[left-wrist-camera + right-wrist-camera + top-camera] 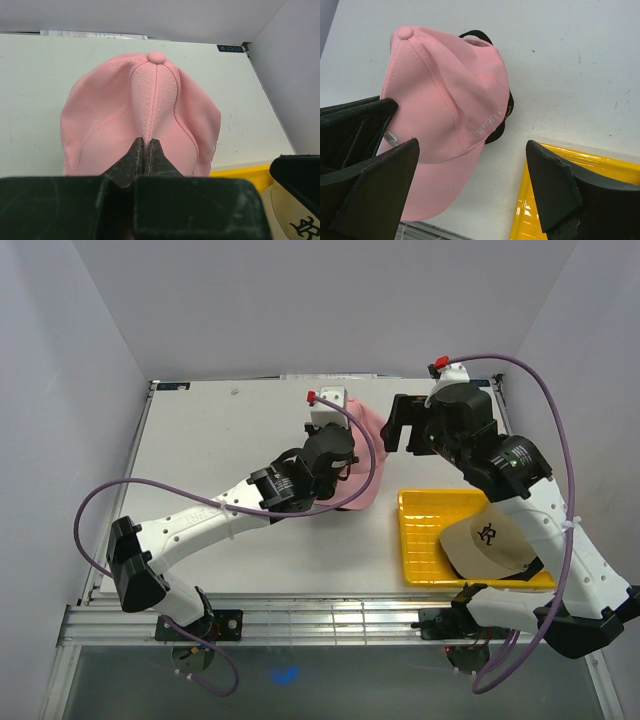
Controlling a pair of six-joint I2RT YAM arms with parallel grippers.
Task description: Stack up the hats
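A pink hat (368,445) sits at mid-table on top of a black hat (497,131), of which only an edge and a strap show. My left gripper (145,146) is shut on a raised fold of fabric along the pink hat's (150,95) crown seam. My right gripper (397,428) hangs open just right of the pink hat (445,85), holding nothing. Its fingers (547,175) are spread wide above the table between the hat and the tray. A tan hat (490,540) with a black logo lies in the yellow tray (425,530), under my right arm.
The yellow tray (540,210) lies at the right front of the white table (220,440). Grey walls close in the back and both sides. A metal rail (330,615) runs along the near edge. Purple cables loop off both arms.
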